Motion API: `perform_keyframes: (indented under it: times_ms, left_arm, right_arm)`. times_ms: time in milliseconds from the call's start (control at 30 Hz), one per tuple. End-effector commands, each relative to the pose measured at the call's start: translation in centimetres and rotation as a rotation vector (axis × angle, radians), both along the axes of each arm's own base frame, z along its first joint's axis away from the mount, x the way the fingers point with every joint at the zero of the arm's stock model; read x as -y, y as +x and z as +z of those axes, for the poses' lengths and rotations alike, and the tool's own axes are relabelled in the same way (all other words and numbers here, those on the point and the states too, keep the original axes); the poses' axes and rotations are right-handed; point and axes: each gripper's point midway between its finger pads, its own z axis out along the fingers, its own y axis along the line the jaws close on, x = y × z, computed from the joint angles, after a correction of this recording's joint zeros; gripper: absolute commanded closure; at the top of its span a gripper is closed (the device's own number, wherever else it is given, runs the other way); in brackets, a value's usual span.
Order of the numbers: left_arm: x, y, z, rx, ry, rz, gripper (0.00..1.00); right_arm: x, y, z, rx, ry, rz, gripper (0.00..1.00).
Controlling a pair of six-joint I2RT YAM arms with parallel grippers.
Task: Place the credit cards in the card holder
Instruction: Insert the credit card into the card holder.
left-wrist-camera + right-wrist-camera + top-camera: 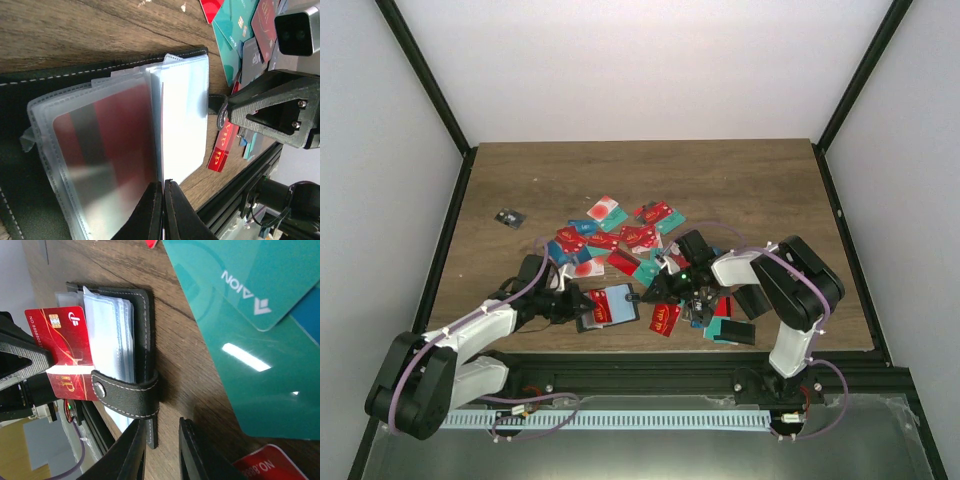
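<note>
Left fingers (149,216) pinch red card over card holder (60,80). Right fingers (197,455) narrow, astride clasp tab (130,395); grip unclear. Best: slide held card into sleeve, draw tab aside, so red card (60,340) seats fully.

Black stitched card holder (75,75) lies open on brown wood-grain table (75,30). Clear plastic sleeves (182,115) fan up from it; the front one holds a red card with grey stripe (120,145). Left gripper (163,192) at bottom edge, black fingers (150,215) pressed together on a red card, seen edge-on. Black right gripper (235,107) sits against the holder's short clasp tab (216,107). Glossy red VIP card (222,150) just beyond the tab. Teal, red and grey cards (232,30) overlap top right.
</note>
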Motion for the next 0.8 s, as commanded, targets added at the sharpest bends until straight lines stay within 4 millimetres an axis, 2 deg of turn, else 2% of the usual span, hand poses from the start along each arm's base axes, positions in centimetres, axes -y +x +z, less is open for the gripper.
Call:
perform_keyframes:
  times_ms: [0,467,767]
  left_arm:
    - [0.4,0.3,0.3,0.011,-0.04,-0.001,0.96]
    - [1.0,0.6,0.4,0.025,-0.076,-0.018,0.96]
    - [1.0,0.1,-0.8,-0.016,-0.087,-0.005,0.96]
  right_arm:
    - [-1.1,0.5,0.7,0.033,0.03,0.03,0.79]
    - [-1.4,0.3,0.6,0.019,0.038,0.036,0.79]
    - [-1.8,0.3,0.4,-0.002,0.045,0.038,0.8]
